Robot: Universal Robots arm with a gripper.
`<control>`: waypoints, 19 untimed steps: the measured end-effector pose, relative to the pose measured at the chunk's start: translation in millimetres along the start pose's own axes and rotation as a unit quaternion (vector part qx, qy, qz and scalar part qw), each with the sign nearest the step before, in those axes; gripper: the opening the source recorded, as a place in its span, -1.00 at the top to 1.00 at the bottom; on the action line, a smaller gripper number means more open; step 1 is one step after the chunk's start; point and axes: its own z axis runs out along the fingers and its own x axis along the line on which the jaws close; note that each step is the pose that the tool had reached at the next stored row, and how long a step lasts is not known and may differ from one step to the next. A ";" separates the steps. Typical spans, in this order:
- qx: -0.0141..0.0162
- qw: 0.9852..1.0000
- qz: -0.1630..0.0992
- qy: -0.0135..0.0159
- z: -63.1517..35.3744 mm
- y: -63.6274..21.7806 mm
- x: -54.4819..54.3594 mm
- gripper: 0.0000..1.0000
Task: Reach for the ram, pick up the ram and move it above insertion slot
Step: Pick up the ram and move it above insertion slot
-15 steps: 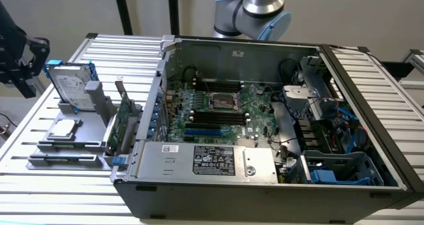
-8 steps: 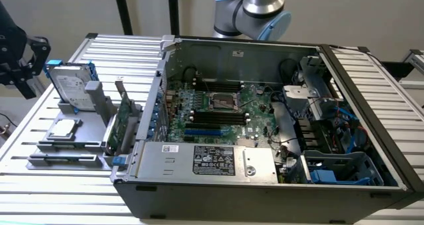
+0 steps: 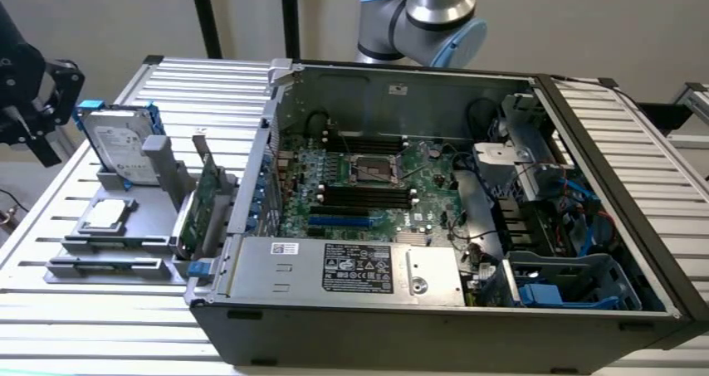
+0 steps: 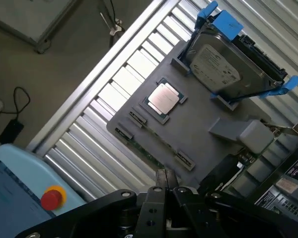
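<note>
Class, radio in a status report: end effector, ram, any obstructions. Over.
End effector above the grey tray, short of the ram. Ram seated in tray, untouched. Nothing between them.

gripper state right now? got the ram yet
Gripper: closed, holding nothing; the ram lies on the grey fixture.
</note>
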 end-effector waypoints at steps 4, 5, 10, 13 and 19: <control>0.000 0.999 -0.036 0.001 0.8 0.0 0.0 0.79; 0.000 0.999 -0.045 0.002 0.9 0.0 0.0 0.79; 0.001 0.996 -0.090 0.004 1.8 -0.1 0.0 0.79; 0.001 0.993 -0.118 0.005 2.4 -0.1 0.0 0.79; 0.001 0.985 -0.172 0.007 3.8 -0.2 -0.1 0.79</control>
